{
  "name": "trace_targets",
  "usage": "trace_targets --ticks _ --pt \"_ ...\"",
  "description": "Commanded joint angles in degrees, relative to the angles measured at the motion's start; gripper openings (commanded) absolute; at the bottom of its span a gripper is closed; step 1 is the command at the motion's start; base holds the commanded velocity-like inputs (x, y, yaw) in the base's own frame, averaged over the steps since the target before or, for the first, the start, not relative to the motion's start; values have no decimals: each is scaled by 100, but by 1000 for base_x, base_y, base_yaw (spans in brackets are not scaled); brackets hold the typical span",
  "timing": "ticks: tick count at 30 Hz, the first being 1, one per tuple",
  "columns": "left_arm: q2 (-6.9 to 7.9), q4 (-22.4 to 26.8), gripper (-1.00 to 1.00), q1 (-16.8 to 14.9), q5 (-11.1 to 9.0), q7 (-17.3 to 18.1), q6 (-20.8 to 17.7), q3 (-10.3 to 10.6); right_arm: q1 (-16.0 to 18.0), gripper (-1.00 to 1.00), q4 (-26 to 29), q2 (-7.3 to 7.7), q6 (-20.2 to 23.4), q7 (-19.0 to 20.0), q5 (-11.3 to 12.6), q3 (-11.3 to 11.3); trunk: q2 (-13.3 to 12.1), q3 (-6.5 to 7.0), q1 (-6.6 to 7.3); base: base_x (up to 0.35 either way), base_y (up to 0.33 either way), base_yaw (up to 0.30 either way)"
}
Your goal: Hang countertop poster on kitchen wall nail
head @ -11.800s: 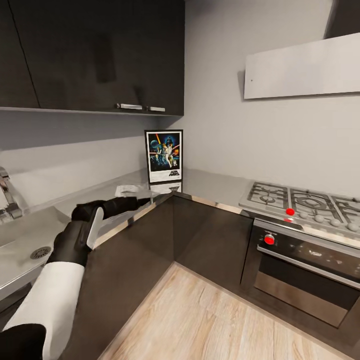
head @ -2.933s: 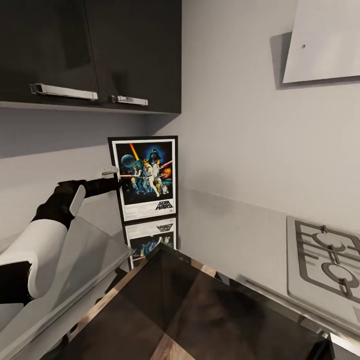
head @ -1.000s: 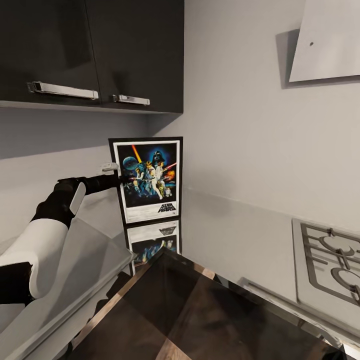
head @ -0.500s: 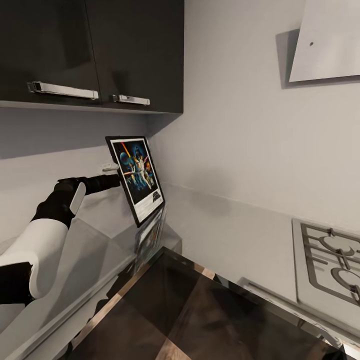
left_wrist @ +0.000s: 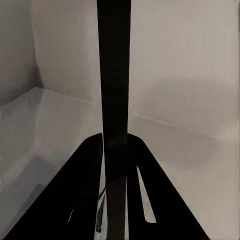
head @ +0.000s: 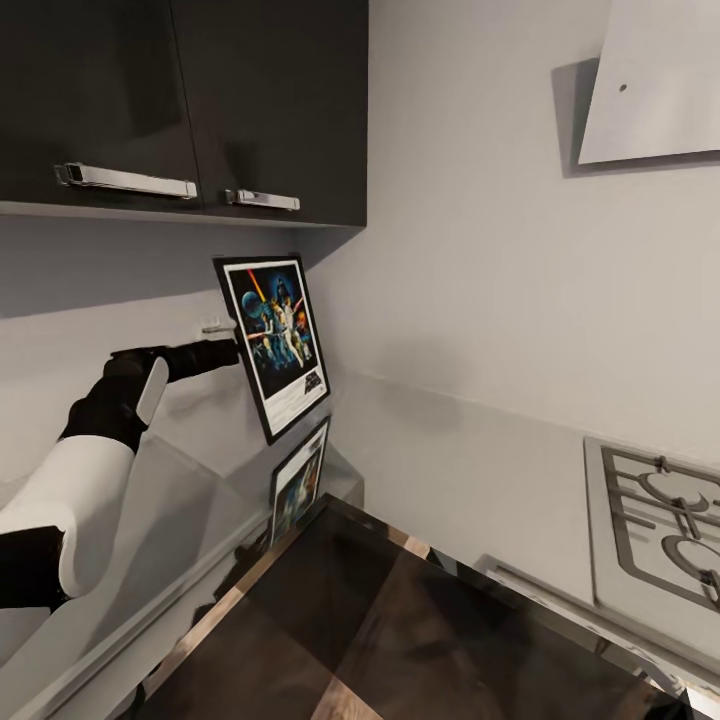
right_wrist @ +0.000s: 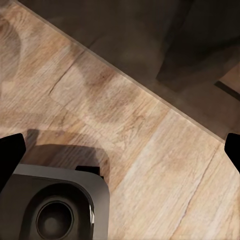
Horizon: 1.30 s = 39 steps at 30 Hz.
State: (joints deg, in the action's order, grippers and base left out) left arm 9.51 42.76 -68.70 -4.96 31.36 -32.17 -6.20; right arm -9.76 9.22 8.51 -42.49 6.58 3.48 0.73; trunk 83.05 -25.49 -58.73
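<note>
Gripping poster point(head: 276, 343) | left tool point(head: 226, 346) | long axis upright, face turned right

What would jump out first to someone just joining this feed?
The poster is held off the kitchen countertop by the left gripper, pinched at its left edge and turned partly edge-on, its reflection on the glossy surface below. In the left wrist view its dark frame runs straight up between the fingers. Dark upper cabinets hang overhead.

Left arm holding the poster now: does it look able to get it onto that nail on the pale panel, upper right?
Probably not from here. The left gripper holds the poster by its left edge in the corner, while the nail sits high across the wall, above the hob. Likely needs repositioning.
</note>
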Motion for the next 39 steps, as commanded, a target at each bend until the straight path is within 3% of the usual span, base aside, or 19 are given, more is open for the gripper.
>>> trace_targets --ticks 1,15,30,39 --pt "-1 64 -100 -3 -40 -8 -48 -9 -1 100 9 2 -5 37 39 6 3 -5 0 0 0 0" --pt "-1 127 -100 -3 -40 -6 -52 -12 0 100 9 2 -5 37 39 6 3 -5 0 -8 0 0" --pt "-3 128 -100 -3 -40 1 -52 3 1 100 17 2 4 27 70 -19 3 -5 0 -191 -7 0" --pt "-5 201 -100 -3 -40 3 -52 253 4 100 21 6 -4 12 94 -42 3 -5 0 -254 -116 0"
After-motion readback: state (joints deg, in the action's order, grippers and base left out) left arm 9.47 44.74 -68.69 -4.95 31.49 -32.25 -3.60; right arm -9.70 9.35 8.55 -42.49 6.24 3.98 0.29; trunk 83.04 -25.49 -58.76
